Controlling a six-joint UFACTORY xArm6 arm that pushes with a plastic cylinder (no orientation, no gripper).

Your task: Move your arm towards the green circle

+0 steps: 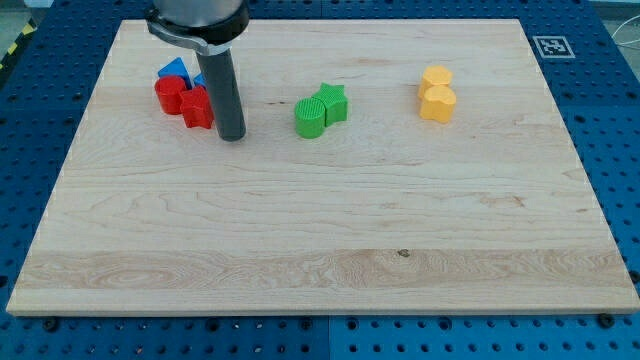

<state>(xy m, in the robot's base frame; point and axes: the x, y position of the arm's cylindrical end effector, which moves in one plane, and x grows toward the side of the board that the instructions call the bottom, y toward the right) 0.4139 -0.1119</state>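
The green circle [311,119] lies on the wooden board [320,230] a little left of centre, near the view's top. A green star [334,101] touches it at its upper right. My tip [232,136] rests on the board to the left of the green circle, with a clear gap between them. The rod rises from the tip towards the view's top edge.
Two red blocks [183,98] and two blue blocks [176,70] cluster just left of the rod, the nearest red block right beside it. Two yellow blocks [437,93] sit at the view's upper right. A marker tag [550,45] is on the blue table, just right of the board's top right corner.
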